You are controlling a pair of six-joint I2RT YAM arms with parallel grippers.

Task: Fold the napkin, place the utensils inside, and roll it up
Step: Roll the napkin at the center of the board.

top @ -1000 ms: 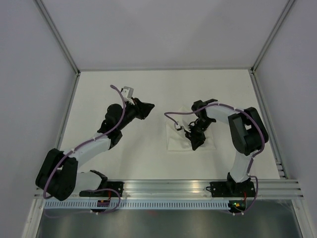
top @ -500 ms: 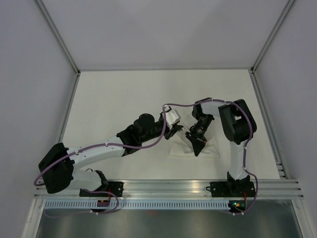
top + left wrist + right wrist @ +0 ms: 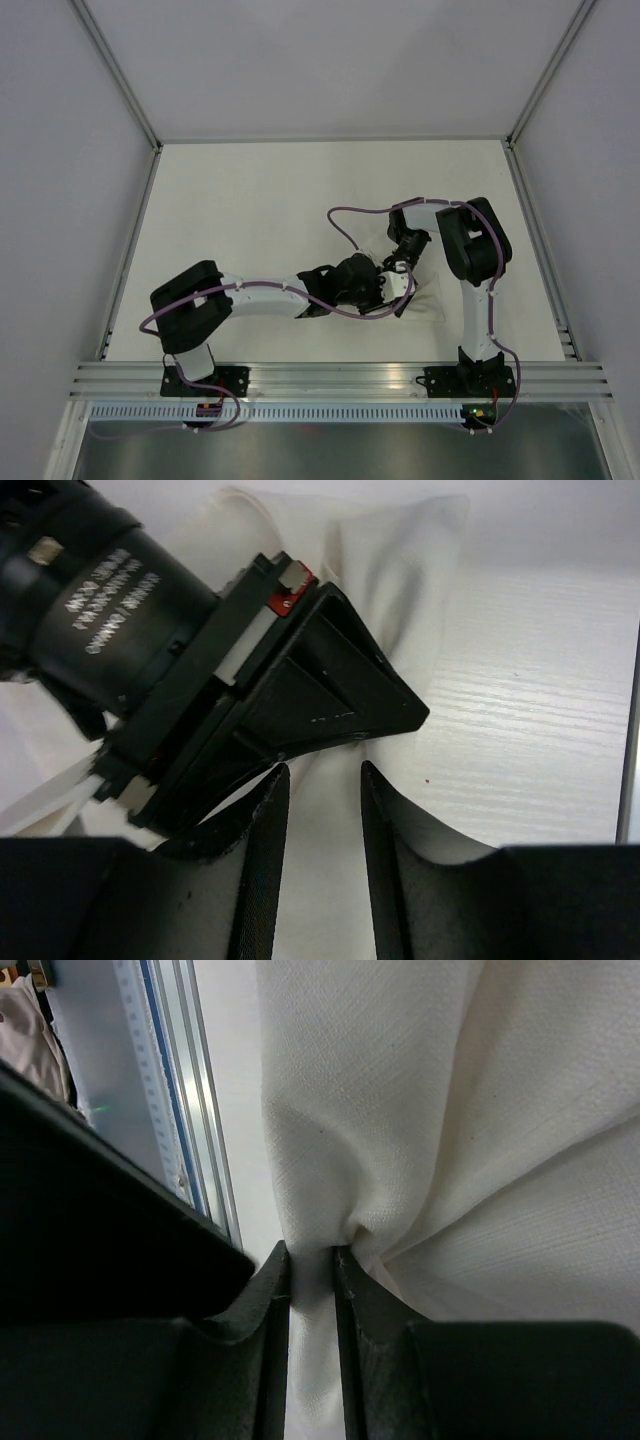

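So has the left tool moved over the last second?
Yes. In the top view the left tool has swung right and closer to the front rail, ending at the napkin beside the right tool.

The napkin (image 3: 420, 1110) is plain off-white with a fine woven texture, close to the white tabletop (image 3: 540, 680) with its faint grey wood-grain streaks. Purple cables (image 3: 365, 210) run along black-and-white arms, and the matt black right gripper (image 3: 312, 1260) bears a small red tab (image 3: 290, 592)
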